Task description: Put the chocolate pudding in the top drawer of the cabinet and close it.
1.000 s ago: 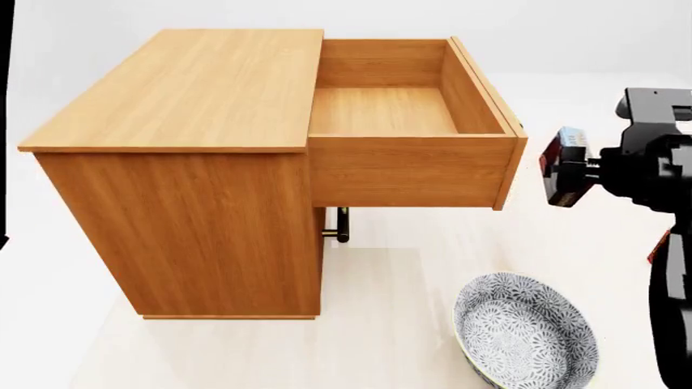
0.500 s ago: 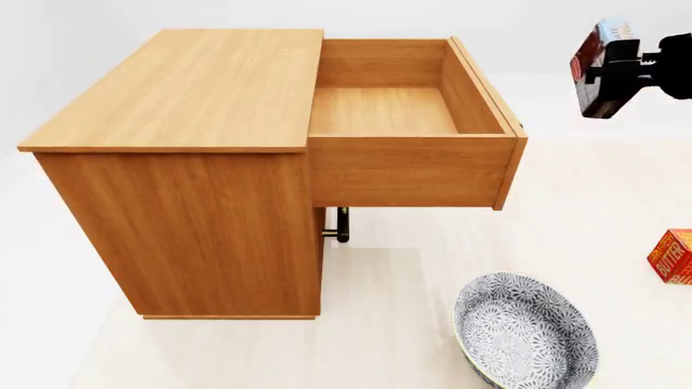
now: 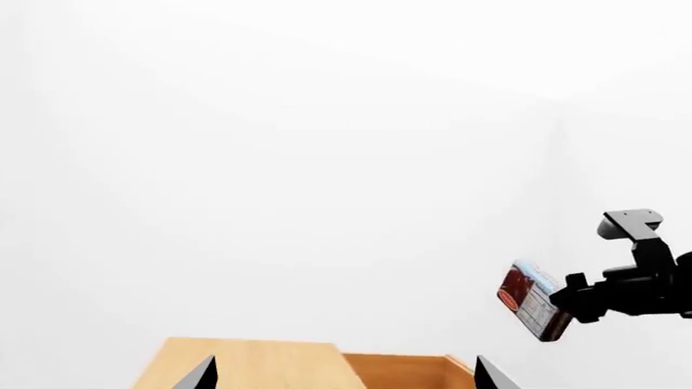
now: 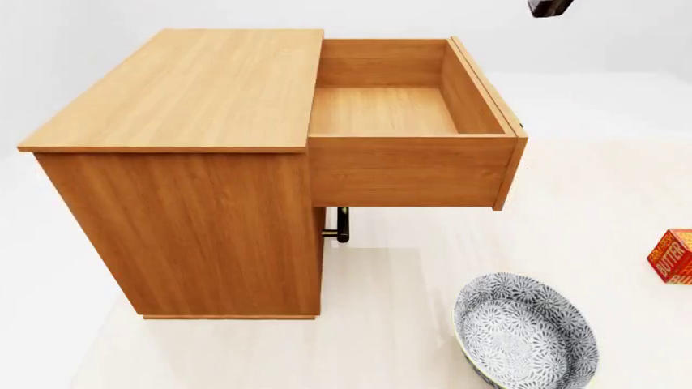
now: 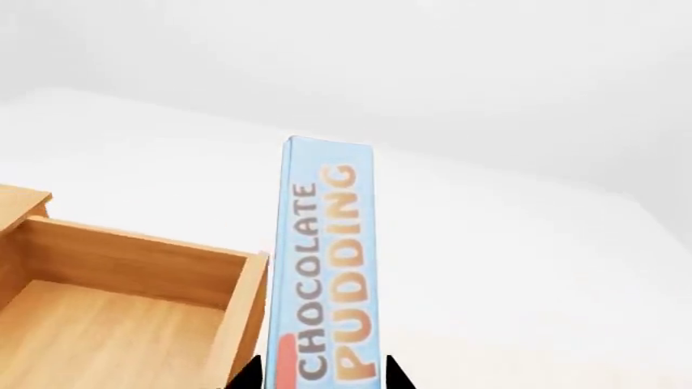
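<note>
My right gripper (image 5: 324, 379) is shut on the chocolate pudding (image 5: 326, 259), whose blue lettered edge stands between the fingers. The left wrist view shows that gripper (image 3: 573, 301) holding the pudding (image 3: 530, 298) tilted, high in the air beyond the drawer's far side. In the head view only a dark end of the pudding box (image 4: 552, 6) shows at the top edge. The top drawer (image 4: 406, 113) of the cabinet (image 4: 184, 97) is pulled fully out and is empty; it also shows in the right wrist view (image 5: 108, 324). My left gripper (image 3: 343, 381) is open and empty, above the cabinet.
A patterned bowl (image 4: 527, 332) sits on the floor at the front right. An orange-red butter box (image 4: 675, 255) lies at the right edge. The lower drawer's brass handle (image 4: 342, 225) shows under the open drawer.
My right gripper has risen with the pudding and shifted left towards the drawer, the box nearly leaving the head view's top edge. The drawer, bowl and butter box have not moved.
</note>
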Available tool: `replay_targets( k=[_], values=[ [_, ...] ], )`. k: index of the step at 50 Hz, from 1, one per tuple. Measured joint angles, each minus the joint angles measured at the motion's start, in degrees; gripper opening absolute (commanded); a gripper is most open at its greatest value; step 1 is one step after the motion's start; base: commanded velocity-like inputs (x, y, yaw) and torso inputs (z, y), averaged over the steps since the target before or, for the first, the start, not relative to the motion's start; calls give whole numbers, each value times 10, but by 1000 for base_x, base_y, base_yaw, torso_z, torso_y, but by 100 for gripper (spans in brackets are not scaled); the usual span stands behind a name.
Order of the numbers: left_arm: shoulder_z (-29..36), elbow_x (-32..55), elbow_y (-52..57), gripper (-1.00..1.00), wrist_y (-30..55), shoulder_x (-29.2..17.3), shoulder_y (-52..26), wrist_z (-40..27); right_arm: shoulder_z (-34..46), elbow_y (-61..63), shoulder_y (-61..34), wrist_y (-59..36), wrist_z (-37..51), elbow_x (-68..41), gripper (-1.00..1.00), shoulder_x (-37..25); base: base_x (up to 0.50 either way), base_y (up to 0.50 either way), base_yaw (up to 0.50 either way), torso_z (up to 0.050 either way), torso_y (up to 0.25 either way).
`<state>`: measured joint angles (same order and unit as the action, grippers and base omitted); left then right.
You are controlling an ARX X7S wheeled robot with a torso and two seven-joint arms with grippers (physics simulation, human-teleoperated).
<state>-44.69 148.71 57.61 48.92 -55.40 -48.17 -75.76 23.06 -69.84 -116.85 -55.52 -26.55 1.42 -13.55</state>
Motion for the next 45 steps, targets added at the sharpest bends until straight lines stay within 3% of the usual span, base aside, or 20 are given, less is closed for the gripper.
replay_targets(
  k=[32,45],
  values=[
    [-59,23,-1,100,20,16,39,-24,73,-51,-44,2,-89,-16,-100,112,0,0,0,0,0],
    [-72,26,-2,100,28,23,48,-25,198,-52,-24,5,-74,-145,-100,129,0,0,0,0,0]
  ],
)
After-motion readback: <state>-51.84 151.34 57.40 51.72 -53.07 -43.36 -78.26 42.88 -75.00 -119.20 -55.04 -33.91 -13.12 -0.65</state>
